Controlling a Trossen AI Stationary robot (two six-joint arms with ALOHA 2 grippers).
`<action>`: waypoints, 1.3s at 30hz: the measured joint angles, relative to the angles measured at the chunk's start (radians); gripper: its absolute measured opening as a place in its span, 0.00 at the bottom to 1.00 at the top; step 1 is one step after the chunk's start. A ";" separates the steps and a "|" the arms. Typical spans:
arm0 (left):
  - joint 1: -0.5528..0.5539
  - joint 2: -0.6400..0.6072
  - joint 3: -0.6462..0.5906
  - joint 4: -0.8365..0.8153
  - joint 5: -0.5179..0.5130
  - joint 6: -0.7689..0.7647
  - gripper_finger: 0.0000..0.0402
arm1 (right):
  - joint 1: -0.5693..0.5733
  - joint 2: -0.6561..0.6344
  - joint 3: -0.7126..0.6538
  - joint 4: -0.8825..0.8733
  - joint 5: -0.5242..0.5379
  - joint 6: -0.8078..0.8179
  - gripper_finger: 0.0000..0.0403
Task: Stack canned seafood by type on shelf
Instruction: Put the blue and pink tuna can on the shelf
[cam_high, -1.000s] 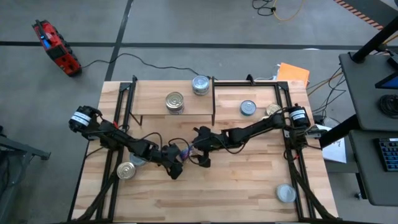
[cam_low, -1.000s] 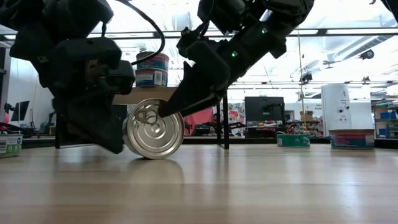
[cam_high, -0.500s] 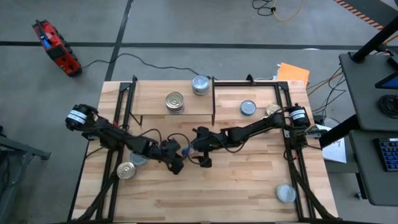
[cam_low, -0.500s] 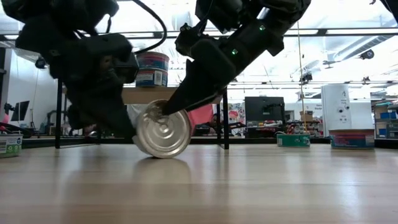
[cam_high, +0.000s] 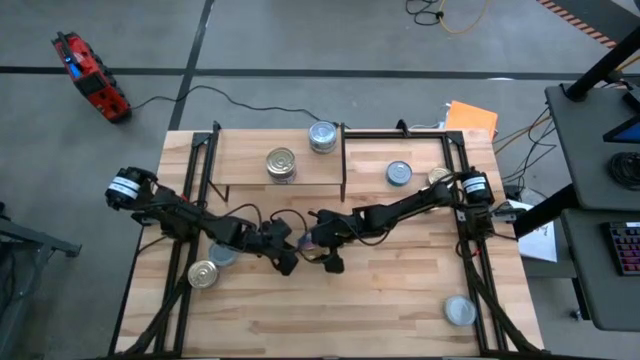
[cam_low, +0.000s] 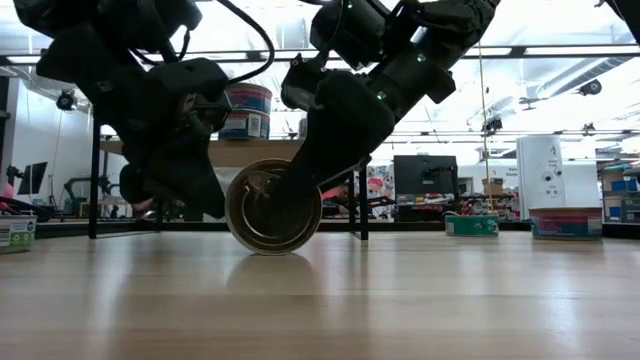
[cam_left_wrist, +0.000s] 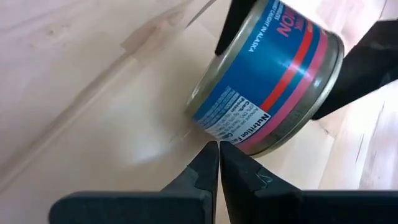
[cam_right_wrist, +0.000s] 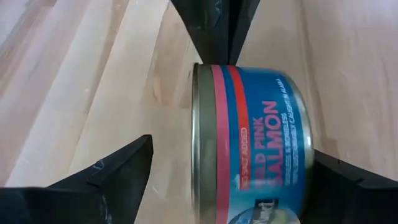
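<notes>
Salmon tin (cam_right_wrist: 249, 143) on edge, between right end effector (cam_right_wrist: 230, 180) fingers

- A blue-labelled salmon tin (cam_right_wrist: 249, 143), lying on its side, reads "PINK SALMON" in pink capitals, with "NO SALT ADDED" on the red band.
- In the left wrist view, the same tin (cam_left_wrist: 267, 81) shows "CAUGHT IN ALASKA" and a white "Nutrition Facts" panel.

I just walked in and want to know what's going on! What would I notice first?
A round metal tin with a blue and pink label stands on its edge mid-table, between the two dark arms' tools. The shut left tool noses against it; the right tool straddles it. More tins sit on the raised wooden shelf behind.
</notes>
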 joint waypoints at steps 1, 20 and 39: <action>0.000 0.000 0.002 0.000 0.000 0.000 0.00 | 0.000 0.000 0.000 -0.002 0.000 0.006 0.77; 0.000 -0.006 0.224 -0.270 0.067 0.184 0.00 | 0.000 -0.058 0.000 -0.126 -0.027 0.167 0.44; 0.098 -0.392 0.368 -0.334 0.167 0.556 0.00 | -0.042 -0.395 -0.004 -0.148 0.118 0.305 0.44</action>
